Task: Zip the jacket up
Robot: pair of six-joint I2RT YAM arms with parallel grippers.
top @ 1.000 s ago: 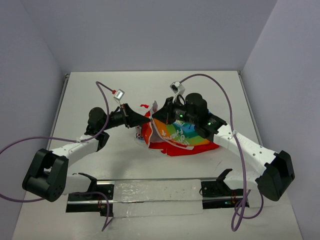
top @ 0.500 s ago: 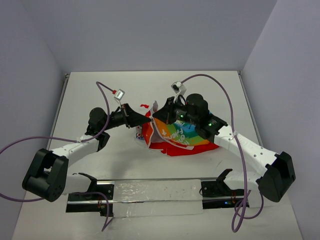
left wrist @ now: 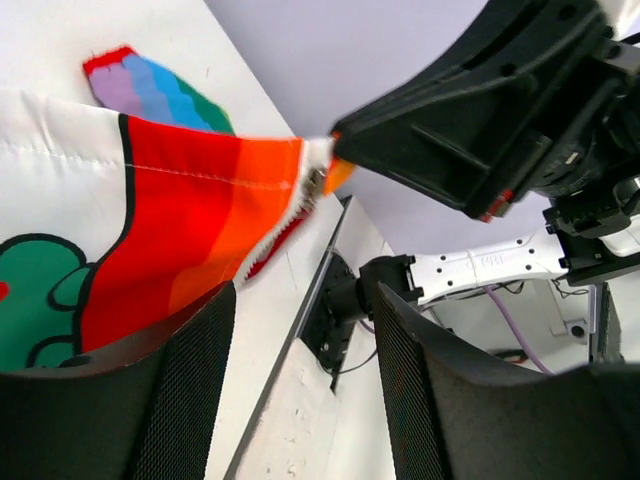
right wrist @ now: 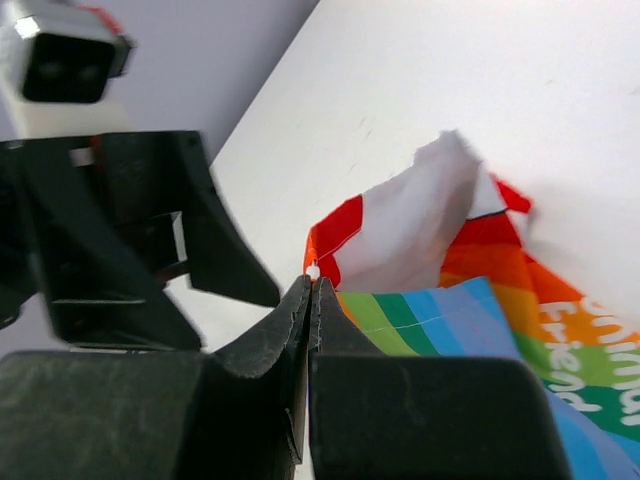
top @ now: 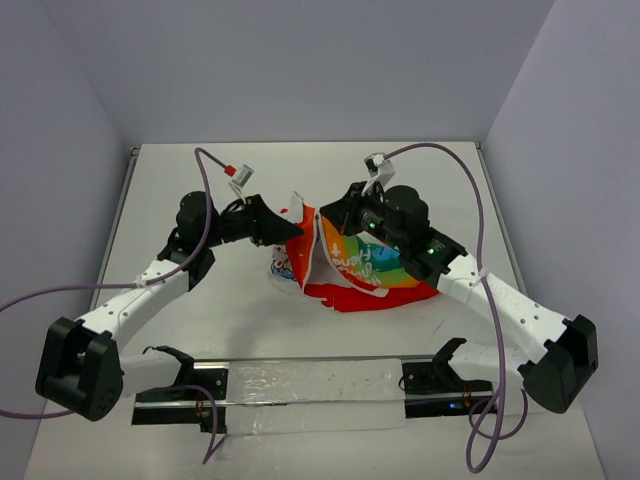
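See white table (top: 200, 330) boxed in by grey walls, both arms reaching from the near edge toward the middle. Note clear strip (top: 310, 385) with black clamps along the near edge.

Find the jacket (top: 360, 275) mid-table, slightly right of centre, bunched in a heap. Red along its near edge, rainbow panel with white lettering facing up, white lining showing on the left side. See its left front edge lifted off the table as a raised flap, between the two grippers.

Read right gripper (top: 328, 212) as fully closed, pinching the top corner of that flap at the zipper edge. Confirm on left wrist view: black fingertips (left wrist: 380, 140) clamp the orange-white corner. Same on right wrist view: pads (right wrist: 290, 320) pressed flat together, small white bit at the very tip.

Read left gripper (top: 292, 232) as partly open, gripping nothing, just left of the flap. See its fingers (left wrist: 120, 400) well apart, red-orange fabric and a green print beyond the gap. Cannot tell whether fabric touches the left-hand finger.

Note purple cables (top: 204, 170) looping off both wrists.
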